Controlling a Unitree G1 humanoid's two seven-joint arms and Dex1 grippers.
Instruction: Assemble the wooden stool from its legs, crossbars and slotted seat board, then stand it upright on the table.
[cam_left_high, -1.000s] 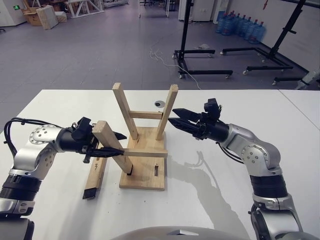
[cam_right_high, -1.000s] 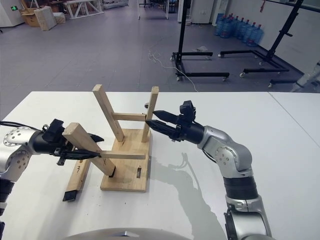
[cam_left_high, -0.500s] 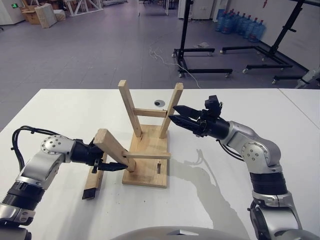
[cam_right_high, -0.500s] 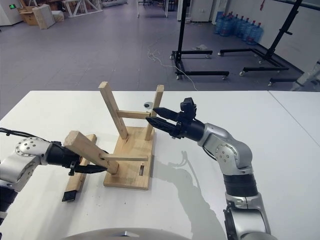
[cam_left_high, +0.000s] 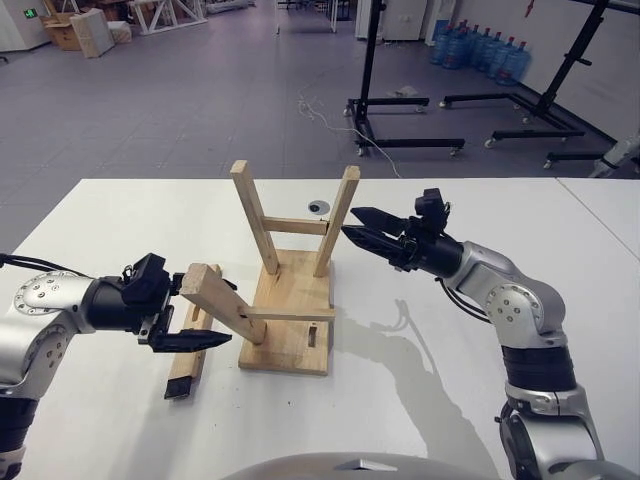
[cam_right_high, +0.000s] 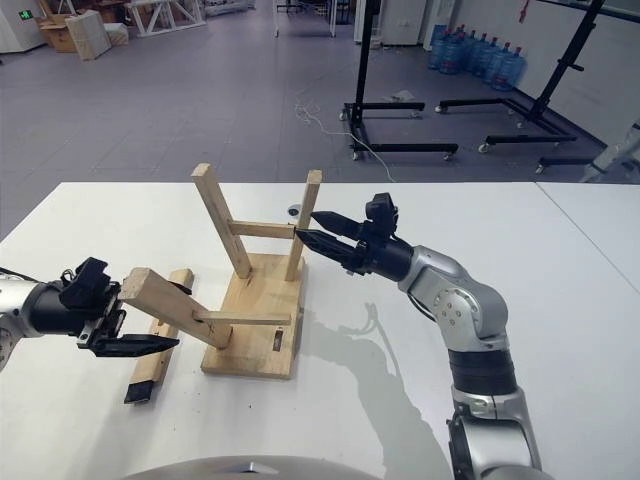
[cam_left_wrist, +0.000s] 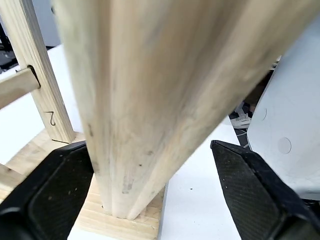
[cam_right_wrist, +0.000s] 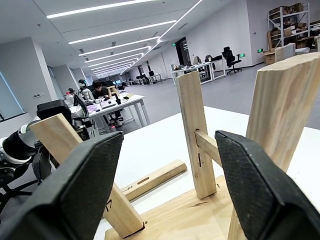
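The slotted seat board (cam_left_high: 300, 285) lies flat on the table with the stool upside down on it. Two rear legs (cam_left_high: 252, 215) (cam_left_high: 337, 218) stand in it, joined by a crossbar (cam_left_high: 296, 226). A front leg (cam_left_high: 215, 298) leans to the left, and a crossbar (cam_left_high: 292, 314) runs from it toward the right. My left gripper (cam_left_high: 224, 313) is open around this leaning leg (cam_left_wrist: 150, 100), one finger (cam_left_wrist: 255, 195) clear of the wood. My right gripper (cam_left_high: 348, 222) is open just right of the right rear leg, at crossbar height, its pads (cam_right_wrist: 75, 200) wide apart.
One loose leg (cam_left_high: 190, 352) lies on the table left of the seat board, under my left gripper. A small round hole (cam_left_high: 318, 207) sits in the tabletop behind the stool. White table surface spreads to the right and front.
My left arm has drawn back to the left, and its fingers have loosened off the leaning leg. The leg now tilts further left. My right gripper stays by the rear leg.
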